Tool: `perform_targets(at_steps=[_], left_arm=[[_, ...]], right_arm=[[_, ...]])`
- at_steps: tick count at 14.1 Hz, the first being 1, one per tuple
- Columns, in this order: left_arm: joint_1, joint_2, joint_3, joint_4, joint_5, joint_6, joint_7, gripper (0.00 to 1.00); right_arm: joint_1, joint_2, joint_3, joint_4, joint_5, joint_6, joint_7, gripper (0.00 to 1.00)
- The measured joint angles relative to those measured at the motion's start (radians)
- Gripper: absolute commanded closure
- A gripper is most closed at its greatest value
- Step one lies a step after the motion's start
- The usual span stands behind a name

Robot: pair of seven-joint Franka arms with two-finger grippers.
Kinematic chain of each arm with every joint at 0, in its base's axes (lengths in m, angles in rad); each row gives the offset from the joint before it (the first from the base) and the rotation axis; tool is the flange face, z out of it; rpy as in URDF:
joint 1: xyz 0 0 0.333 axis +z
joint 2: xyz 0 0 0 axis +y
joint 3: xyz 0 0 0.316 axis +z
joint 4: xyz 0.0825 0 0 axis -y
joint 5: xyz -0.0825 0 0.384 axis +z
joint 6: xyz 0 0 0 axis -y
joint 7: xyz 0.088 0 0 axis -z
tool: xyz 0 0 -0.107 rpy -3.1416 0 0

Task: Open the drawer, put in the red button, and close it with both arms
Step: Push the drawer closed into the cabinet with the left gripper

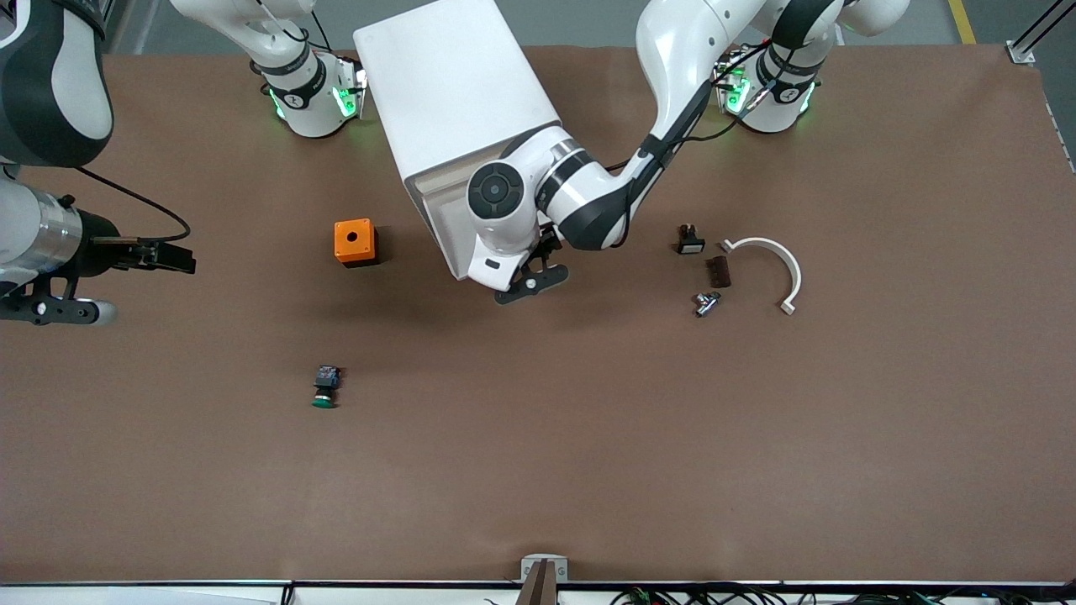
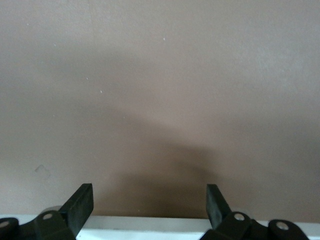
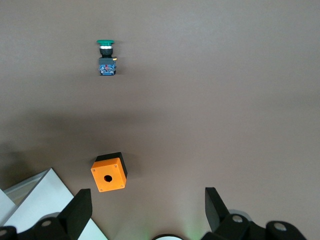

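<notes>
The white drawer cabinet [image 1: 454, 92] stands between the arms' bases, its front turned toward the front camera. My left gripper [image 1: 530, 284] is at the cabinet's front. In the left wrist view it [image 2: 150, 200] is open, with a white edge [image 2: 150, 225] between its fingers. My right gripper [image 1: 50, 309] hangs high over the right arm's end of the table. In the right wrist view it [image 3: 150, 205] is open and empty, with a corner of the cabinet [image 3: 30, 205] below it. The red button shows in no view. The left hand hides most of the drawer's front.
An orange box with a hole [image 1: 355, 242] [image 3: 107, 176] sits beside the cabinet. A green-capped button [image 1: 324, 388] [image 3: 105, 55] lies nearer the front camera. Toward the left arm's end lie a small black part [image 1: 689, 241], a dark block [image 1: 719, 270], a metal piece [image 1: 706, 302] and a white curved bracket [image 1: 769, 262].
</notes>
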Motion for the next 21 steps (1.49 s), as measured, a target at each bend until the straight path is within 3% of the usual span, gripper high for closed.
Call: perform_targets(at_steps=[6, 15, 21], left_arm=[[-0.028, -0.006, -0.024, 0.0, -0.005, 0.006, -0.019, 0.01], [-0.033, -0.007, -0.109, -0.059, -0.11, 0.033, -0.077, 0.01], [-0.026, -0.007, -0.118, -0.079, -0.213, 0.035, -0.082, 0.01]], right_arm=[[-0.018, -0.002, -0.001, 0.104, -0.003, -0.004, -0.081, 0.0], [-0.022, -0.002, 0.012, 0.109, -0.011, -0.103, -0.083, 0.0], [-0.046, -0.008, 0.005, 0.11, -0.012, -0.062, -0.083, 0.0]])
